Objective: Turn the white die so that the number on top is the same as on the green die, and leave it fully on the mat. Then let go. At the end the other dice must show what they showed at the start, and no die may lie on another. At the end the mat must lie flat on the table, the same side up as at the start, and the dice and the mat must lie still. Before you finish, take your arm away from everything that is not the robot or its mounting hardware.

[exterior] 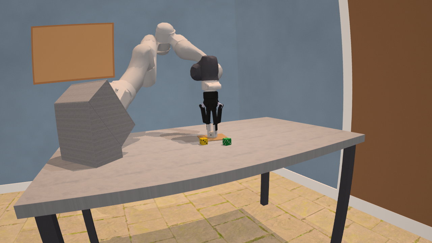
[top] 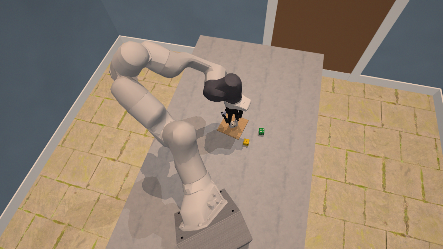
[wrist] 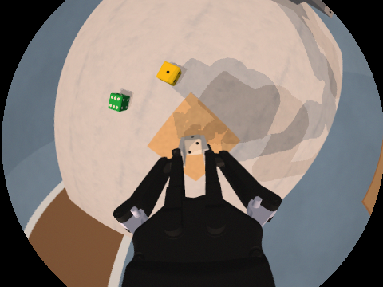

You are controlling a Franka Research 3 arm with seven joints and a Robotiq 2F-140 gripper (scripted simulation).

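The white die (top: 233, 123) (exterior: 212, 133) (wrist: 194, 147) sits between my fingertips over the tan mat (top: 236, 132) (exterior: 221, 135) (wrist: 169, 137). My gripper (top: 232, 122) (exterior: 211, 131) (wrist: 193, 142) points straight down and is shut on the die, low at the mat's surface. The die's face toward the wrist camera shows two pips. The green die (top: 261, 131) (exterior: 226, 141) (wrist: 118, 101) lies on the bare table beside the mat, with several white pips on top. I cannot tell whether the white die touches the mat.
A yellow die (top: 245, 142) (exterior: 203, 140) (wrist: 168, 72) lies on the table just off the mat's corner, one pip up. The arm's grey base block (exterior: 90, 124) stands at the table's near end. The table edge (exterior: 347, 141) is far from the dice.
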